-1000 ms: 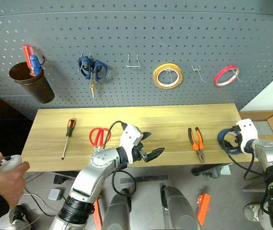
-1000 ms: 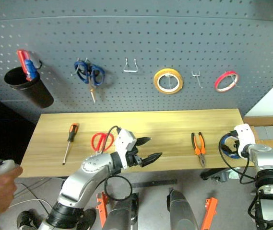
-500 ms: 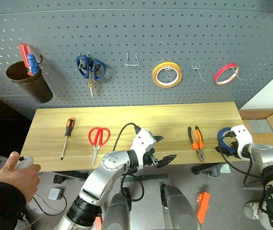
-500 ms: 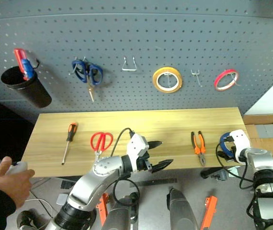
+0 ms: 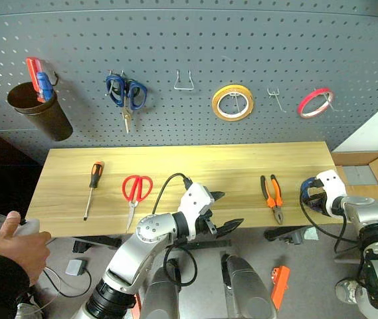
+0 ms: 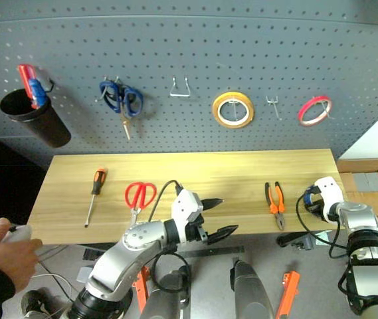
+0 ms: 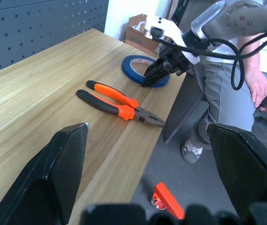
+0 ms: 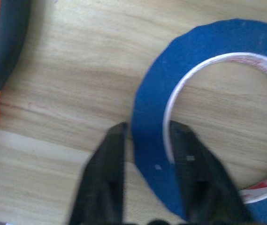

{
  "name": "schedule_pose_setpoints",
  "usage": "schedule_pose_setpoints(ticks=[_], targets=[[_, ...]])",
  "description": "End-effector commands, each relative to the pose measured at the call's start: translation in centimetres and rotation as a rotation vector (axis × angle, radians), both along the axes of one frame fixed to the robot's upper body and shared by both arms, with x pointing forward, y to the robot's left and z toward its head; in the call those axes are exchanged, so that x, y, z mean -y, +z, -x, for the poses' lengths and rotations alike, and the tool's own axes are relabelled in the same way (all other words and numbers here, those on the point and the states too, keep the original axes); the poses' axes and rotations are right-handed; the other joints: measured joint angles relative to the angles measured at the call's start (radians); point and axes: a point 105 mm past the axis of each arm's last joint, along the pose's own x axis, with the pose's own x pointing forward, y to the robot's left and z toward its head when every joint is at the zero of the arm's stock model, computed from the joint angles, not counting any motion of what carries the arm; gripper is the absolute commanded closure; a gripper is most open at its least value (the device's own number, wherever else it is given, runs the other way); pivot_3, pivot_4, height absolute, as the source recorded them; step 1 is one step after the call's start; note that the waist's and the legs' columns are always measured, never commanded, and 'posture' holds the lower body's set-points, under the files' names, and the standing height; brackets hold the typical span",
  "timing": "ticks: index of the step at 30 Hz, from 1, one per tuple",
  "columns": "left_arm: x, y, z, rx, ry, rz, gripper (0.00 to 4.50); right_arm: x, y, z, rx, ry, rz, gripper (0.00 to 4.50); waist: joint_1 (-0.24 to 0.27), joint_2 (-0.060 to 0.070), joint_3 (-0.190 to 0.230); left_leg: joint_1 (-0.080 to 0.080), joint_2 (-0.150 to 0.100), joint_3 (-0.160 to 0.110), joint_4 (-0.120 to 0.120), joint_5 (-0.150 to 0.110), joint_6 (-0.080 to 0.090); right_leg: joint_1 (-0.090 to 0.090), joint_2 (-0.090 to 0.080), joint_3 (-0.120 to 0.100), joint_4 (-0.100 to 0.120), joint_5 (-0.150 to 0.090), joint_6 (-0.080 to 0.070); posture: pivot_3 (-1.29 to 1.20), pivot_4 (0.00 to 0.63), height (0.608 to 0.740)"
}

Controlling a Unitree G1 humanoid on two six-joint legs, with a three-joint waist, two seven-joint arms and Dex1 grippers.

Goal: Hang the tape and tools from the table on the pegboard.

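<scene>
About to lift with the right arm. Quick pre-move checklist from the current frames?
1. Right gripper closed across the band of the blue tape, one finger inside, one outside: ok.
2. Tape lying flat on the table: ok.
3. Grip firm enough to lift: cannot tell.
4. Pliers apart from the tape: ok.
5. Left gripper open, holding nothing, off the table's front edge: ok.
6. Free hook on the pegboard, between yellow tape and red tape: ok.

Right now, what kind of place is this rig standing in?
Most likely a workshop or tool bench setup. A grey pegboard carries hooks holding blue-handled scissors and a yellow tape ring, and the wooden table below holds pliers, red scissors and a screwdriver.
</scene>
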Motion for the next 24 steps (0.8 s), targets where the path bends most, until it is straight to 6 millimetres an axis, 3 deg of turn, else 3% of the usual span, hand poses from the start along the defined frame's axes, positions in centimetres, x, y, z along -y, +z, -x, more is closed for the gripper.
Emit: schedule_pose_setpoints(ticks=[1, 2, 7, 10, 13, 15, 18, 24], targets=[[0.2, 1.4, 1.0, 0.041, -0.029, 0.041, 0.17, 0.0, -0.2, 0.6, 0.005, -0.025, -0.025, 4.13, 0.000, 0.000, 0.000, 0.000, 0.000, 0.000, 0.000, 0.000, 0.000, 0.000, 0.000, 0.000, 0.000, 0.000, 0.000, -0.10, 0.310, 0.740], [0.1, 1.3, 1.0, 0.041, -0.027, 0.039, 0.17, -0.1, -0.1, 0.6, 0.013, -0.025, -0.031, 4.13, 0.000, 0.000, 0.000, 0.000, 0.000, 0.000, 0.000, 0.000, 0.000, 0.000, 0.000, 0.000, 0.000, 0.000, 0.000, -0.10, 0.305, 0.740], [-1.0, 1.4, 0.3, 0.058, 0.016, 0.032, 0.17, -1.0, 4.5, -0.1, 0.222, -0.089, -0.132, 4.13, -0.003, 0.002, -0.001, -0.004, 0.000, 0.000, 0.000, 0.000, -0.001, -0.006, 0.000, 0.000, 0.002, 0.000, 0.001, -0.11, 0.300, 0.740], [-2.0, 1.9, 0.1, 0.075, 0.071, 0.039, 0.17, -1.3, 7.8, 1.2, 0.331, -0.132, -0.149, 4.13, 0.001, 0.006, -0.003, -0.012, 0.000, -0.001, 0.003, 0.000, -0.001, -0.012, 0.000, 0.000, 0.003, 0.001, 0.002, -0.12, 0.285, 0.740], [-2.6, 2.3, -0.1, 0.095, 0.101, 0.048, 0.17, -2.1, 9.8, 2.5, 0.389, -0.152, -0.166, 4.13, 0.001, 0.006, -0.004, -0.013, 0.000, -0.001, 0.004, 0.000, -0.002, -0.012, 0.000, -0.001, 0.002, 0.001, 0.002, -0.14, 0.277, 0.740], [-3.5, 3.3, -0.5, 0.150, 0.149, 0.067, 0.17, -4.5, 13.1, 3.7, 0.514, -0.123, -0.254, 4.13, 0.001, 0.007, -0.004, -0.014, 0.000, -0.001, 0.006, 0.000, -0.002, -0.012, 0.000, -0.001, 0.003, 0.002, 0.003, -0.15, 0.274, 0.740], [-4.6, 3.7, -0.9, 0.180, 0.209, 0.083, 0.17, -8.3, 16.2, 5.4, 0.651, -0.056, -0.377, 4.14, -0.006, 0.008, -0.005, -0.015, 0.002, -0.001, 0.008, 0.000, -0.002, -0.013, 0.001, -0.001, 0.004, 0.002, 0.003, -0.17, 0.268, 0.740], [-4.8, 3.7, -0.9, 0.186, 0.245, 0.110, 0.17, -11.1, 19.9, 5.9, 0.832, -0.021, -0.493, 4.14, -0.004, 0.009, -0.008, -0.018, 0.009, 0.000, 0.014, -0.001, -0.002, -0.013, 0.002, 0.000, 0.001, 0.005, 0.006, -0.18, 0.243, 0.740]])
